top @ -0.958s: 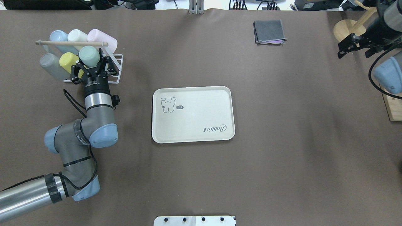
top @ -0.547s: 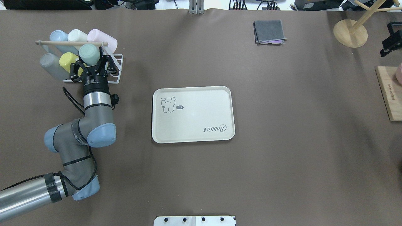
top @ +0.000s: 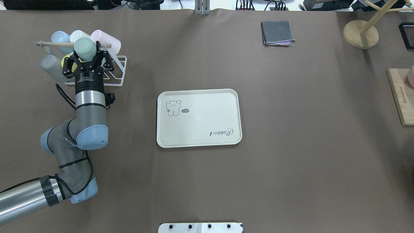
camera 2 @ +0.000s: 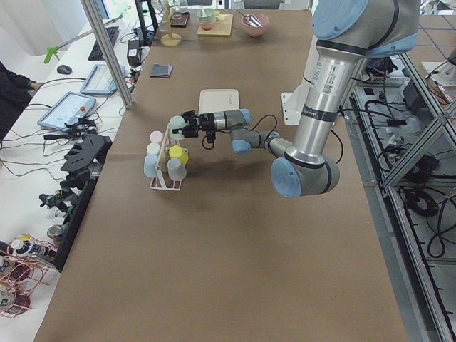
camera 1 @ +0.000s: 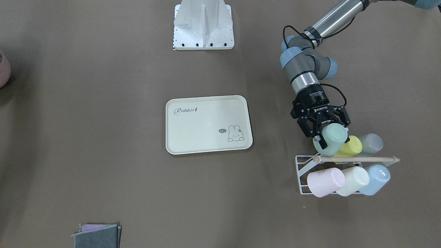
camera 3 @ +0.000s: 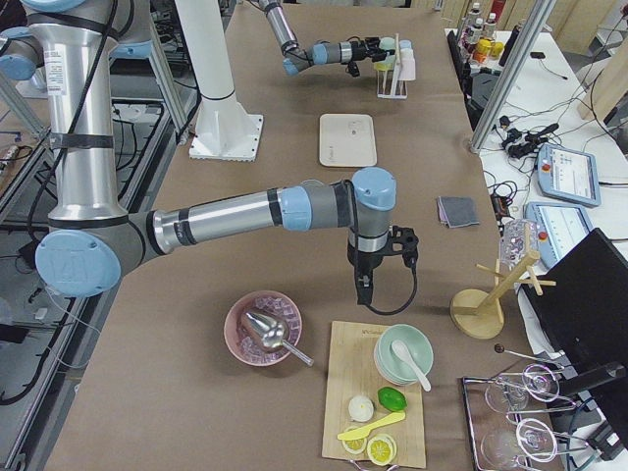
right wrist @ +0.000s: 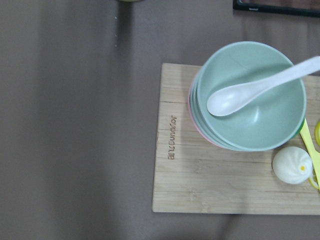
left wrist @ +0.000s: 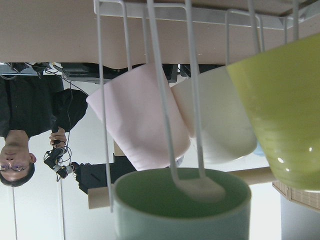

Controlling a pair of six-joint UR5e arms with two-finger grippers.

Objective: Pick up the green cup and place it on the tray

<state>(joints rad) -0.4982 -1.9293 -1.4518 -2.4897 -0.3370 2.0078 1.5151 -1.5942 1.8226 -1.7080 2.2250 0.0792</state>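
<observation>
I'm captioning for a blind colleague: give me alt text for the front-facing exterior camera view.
The robot's left gripper grips the green cup at a white wire rack holding five other pastel cups, at the view's right. The cream tray lies bare at mid-table, apart from them.

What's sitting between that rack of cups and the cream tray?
Nothing: the overhead view shows only bare brown table between the rack and the tray.

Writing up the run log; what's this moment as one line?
left hand: shut on green cup | green cup: at rack, prong tip in its mouth | tray: no cup yet | right hand: open, empty
</observation>
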